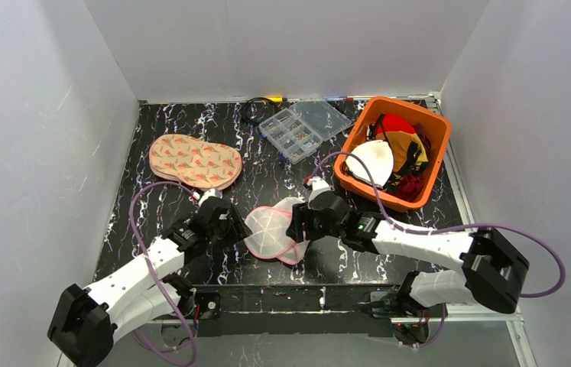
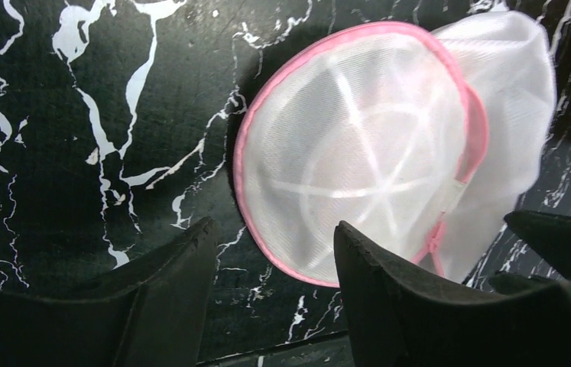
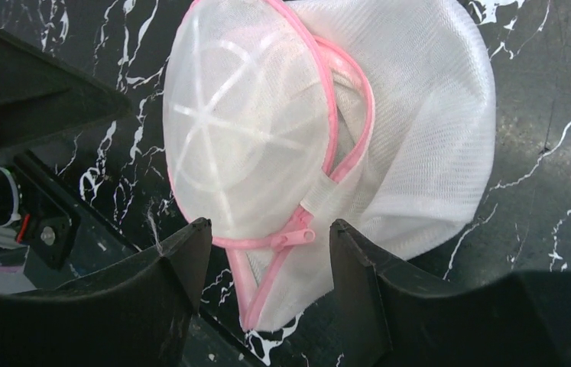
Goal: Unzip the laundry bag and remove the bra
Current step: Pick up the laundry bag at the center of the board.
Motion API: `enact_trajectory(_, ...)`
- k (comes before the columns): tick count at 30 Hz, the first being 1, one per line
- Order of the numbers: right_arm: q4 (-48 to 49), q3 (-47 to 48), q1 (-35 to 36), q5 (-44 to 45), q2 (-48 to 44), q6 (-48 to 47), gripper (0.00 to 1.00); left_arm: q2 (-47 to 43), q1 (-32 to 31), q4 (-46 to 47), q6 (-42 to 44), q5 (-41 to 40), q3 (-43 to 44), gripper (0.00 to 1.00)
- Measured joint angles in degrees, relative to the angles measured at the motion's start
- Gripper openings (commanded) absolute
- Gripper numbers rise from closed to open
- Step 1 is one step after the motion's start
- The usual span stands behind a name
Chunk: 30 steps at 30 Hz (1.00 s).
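Right gripper [image 3: 268, 225] spread wide, holding nothing, pink zip pull [image 3: 297, 235] between my fingertips. Left gripper [image 2: 274, 229] also wide open and empty at the opposite rim of the laundry bag [image 1: 270, 229]. White ribbed mesh dome lies between both on the marbled table [image 1: 267, 176]. Zip looks partly parted, contents unclear. Orange basket [image 1: 355, 138] well apart on the right.

laundry bag [image 3: 251, 115]: white mesh cloth, pink zip | table [image 2: 76, 153]: matt black marble-patterned

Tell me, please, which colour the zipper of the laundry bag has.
Pink. The zipper on the laundry bag shows best in the right wrist view.
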Motion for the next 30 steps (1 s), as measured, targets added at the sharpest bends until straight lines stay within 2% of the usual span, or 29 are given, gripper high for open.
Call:
enact_trajectory(11, -3.28, 9.46, -0.04, 4.59, 12.7, -0.33, 0.66, 3.63, 0.55, 4.31, 0.07, 2.75, -3.8, 0.5)
enact_trajectory(21, -8.96, 10.43, -0.04, 7.48, 16.68, 1.03, 0.62, 3.74, 0.59, 6.64, 0.07, 4.13, -4.9, 0.5)
enact_trajectory(26, -9.35, 10.51, -0.04, 7.52, 19.1, 1.7, 0.44, 3.69, 0.59, 6.78, 0.07, 4.37, -4.9, 0.5)
enact_trajectory(28, -9.31, 10.51, -0.04, 7.52, 19.3, 1.88, 0.33, 3.39, 0.59, 6.71, 0.07, 4.37, -4.9, 0.5)
enact_trajectory(30, -9.11, 10.51, -0.04, 7.52, 19.28, 2.08, 0.18, 2.93, 0.59, 6.71, 0.07, 4.39, -4.9, 0.5)
